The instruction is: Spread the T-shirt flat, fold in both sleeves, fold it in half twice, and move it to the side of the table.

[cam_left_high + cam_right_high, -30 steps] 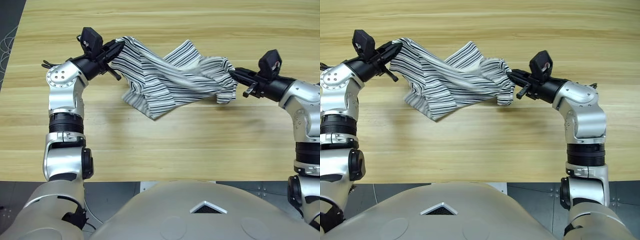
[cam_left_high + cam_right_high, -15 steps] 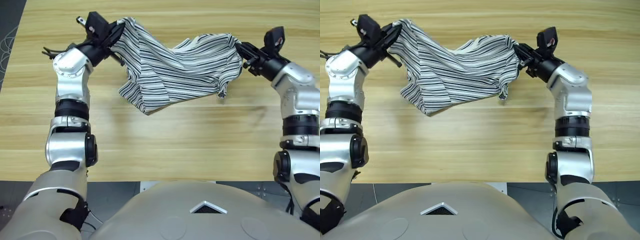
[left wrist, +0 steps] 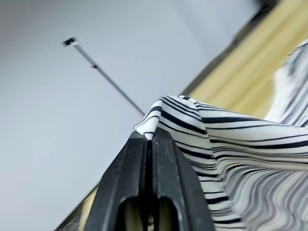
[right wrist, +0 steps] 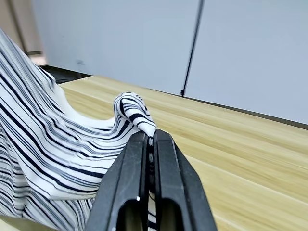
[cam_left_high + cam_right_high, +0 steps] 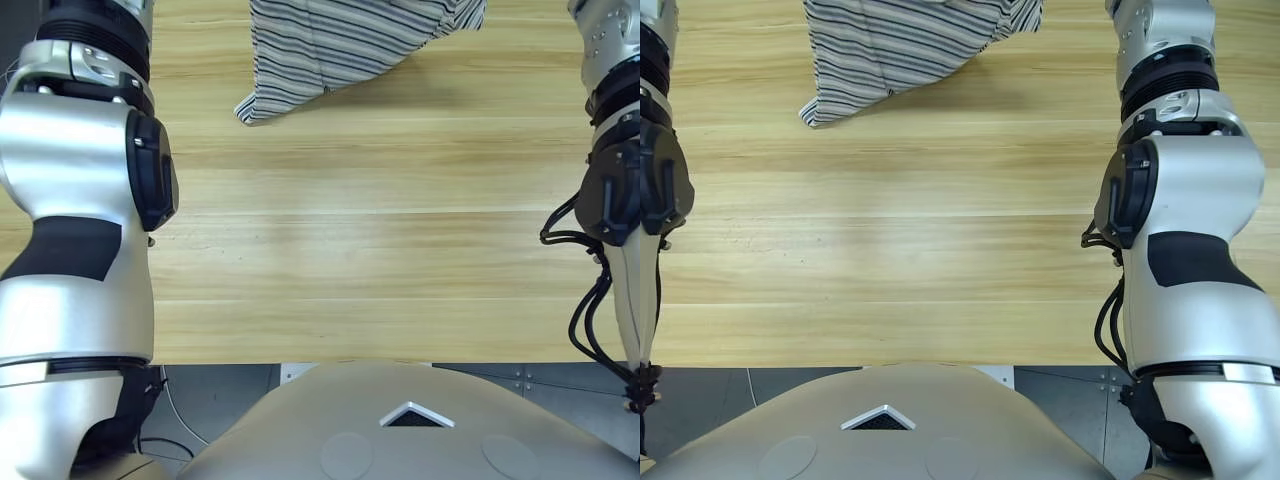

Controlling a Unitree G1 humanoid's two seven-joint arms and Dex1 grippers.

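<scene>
Wood table [image 5: 350,260] stretches broad from near edge to the far side, where the black-and-white striped shirt [image 5: 330,40] hangs bunched, pinched tight by left gripper [image 3: 149,138] and right gripper [image 4: 150,138].

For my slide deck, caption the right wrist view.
Right gripper shut on a fold of the striped T-shirt over the wooden table.

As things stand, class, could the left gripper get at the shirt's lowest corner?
Probably not yet. The left gripper is shut on an edge of the shirt, held up; nothing blocks the corner, but it would have to let go first.
</scene>
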